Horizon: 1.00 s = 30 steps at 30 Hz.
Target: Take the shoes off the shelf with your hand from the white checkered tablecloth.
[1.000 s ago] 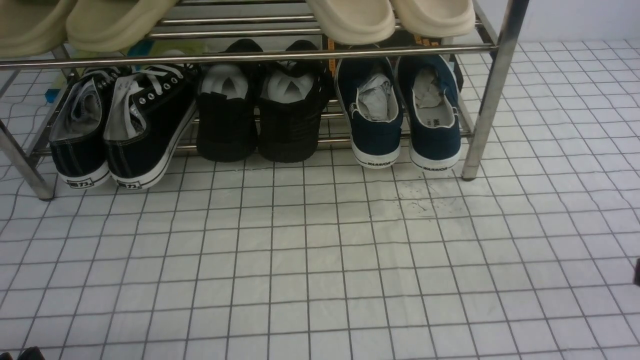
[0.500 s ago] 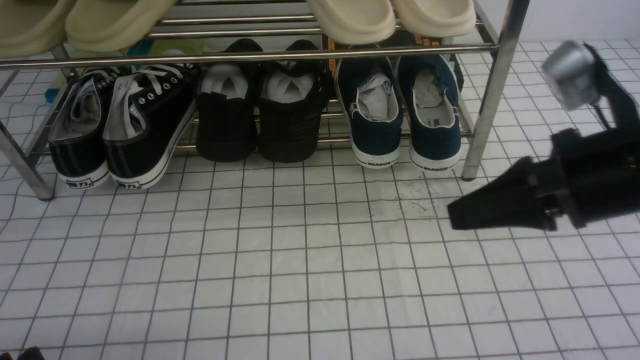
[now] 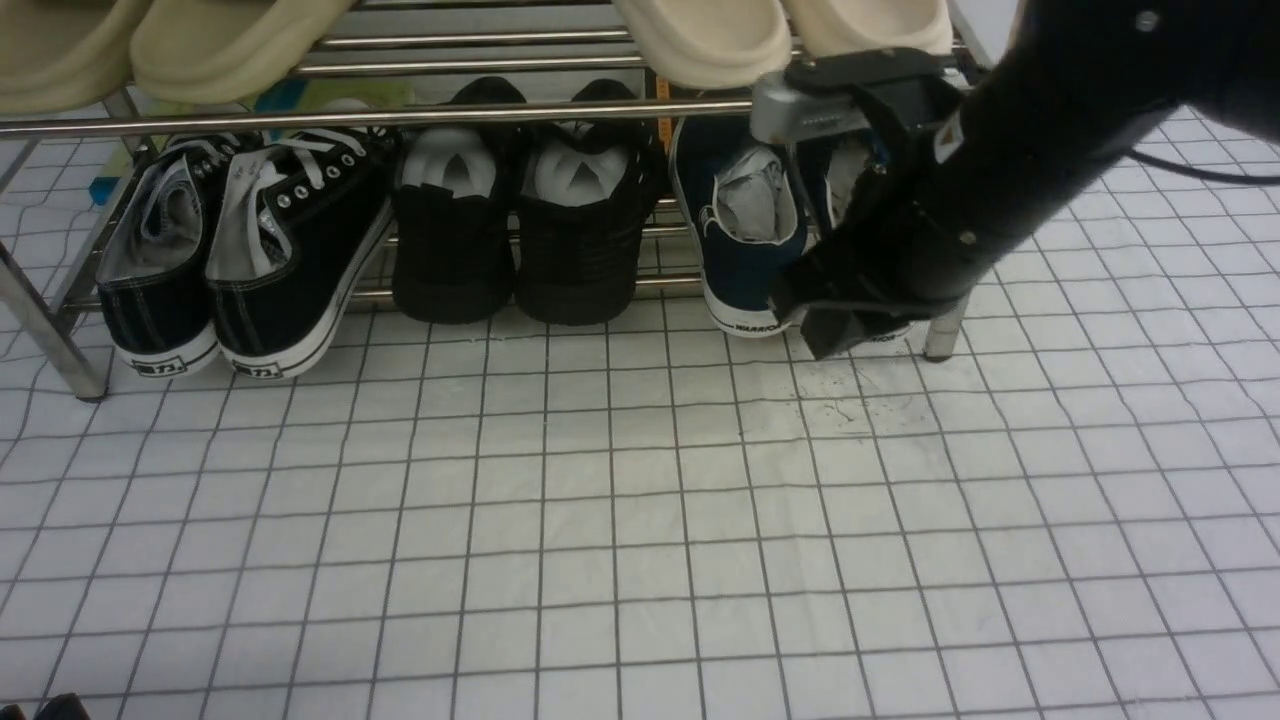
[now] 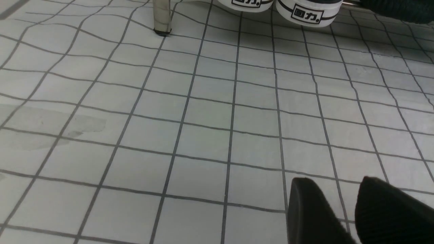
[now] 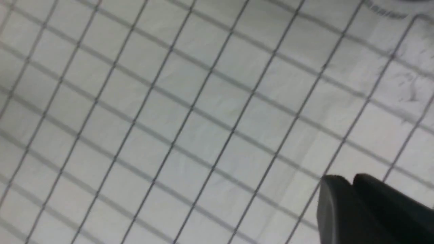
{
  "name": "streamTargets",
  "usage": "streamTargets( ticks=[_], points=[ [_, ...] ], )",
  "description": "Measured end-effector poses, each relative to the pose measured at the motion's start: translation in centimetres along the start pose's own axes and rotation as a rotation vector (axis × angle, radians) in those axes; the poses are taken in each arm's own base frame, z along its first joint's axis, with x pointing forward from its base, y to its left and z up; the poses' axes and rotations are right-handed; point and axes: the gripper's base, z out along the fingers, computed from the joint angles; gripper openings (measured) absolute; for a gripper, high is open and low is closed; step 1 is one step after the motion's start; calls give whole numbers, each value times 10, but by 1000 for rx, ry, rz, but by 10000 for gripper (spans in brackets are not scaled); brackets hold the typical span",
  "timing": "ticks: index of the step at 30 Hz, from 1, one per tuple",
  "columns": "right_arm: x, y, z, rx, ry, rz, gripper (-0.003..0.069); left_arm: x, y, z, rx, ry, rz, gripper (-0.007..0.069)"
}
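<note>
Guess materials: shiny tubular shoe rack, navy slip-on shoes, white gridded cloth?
Shiny tubular shoe rack: likely chromed steel, mirror glints. Navy slip-on shoes: matte canvas look, white soles probably rubber. White gridded cloth: thin fabric, going by wrinkles bending its lines.

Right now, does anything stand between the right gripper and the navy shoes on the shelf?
Nothing visible does. The right gripper hangs low just in front of the heels of the navy shoes. The front leg of the shelf stands close on its right, and the upper bar runs above the shoes.
</note>
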Motion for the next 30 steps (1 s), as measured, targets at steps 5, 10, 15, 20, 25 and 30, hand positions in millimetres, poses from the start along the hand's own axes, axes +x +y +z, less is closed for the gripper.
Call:
streamTargets(
  ticks=[5, 10, 15, 20, 25, 30],
  points=[
    [-30, -2, 30, 90, -67, -58, 352, 0, 0, 0, 0, 0, 0, 239],
    [-40, -6, 54, 116, -135, -84, 496, 0, 0, 0, 0, 0, 0, 239],
    [-46, -7, 59, 122, -196, -100, 542, 0, 0, 0, 0, 0, 0, 239],
    [-50, -7, 60, 121, -236, -106, 545, 0, 0, 0, 0, 0, 0, 239],
    [-57, -6, 62, 113, -307, -114, 531, 0, 0, 0, 0, 0, 0, 239],
    [-58, -10, 89, 113, -312, -119, 490, 0, 0, 0, 0, 0, 0, 239]
  ],
)
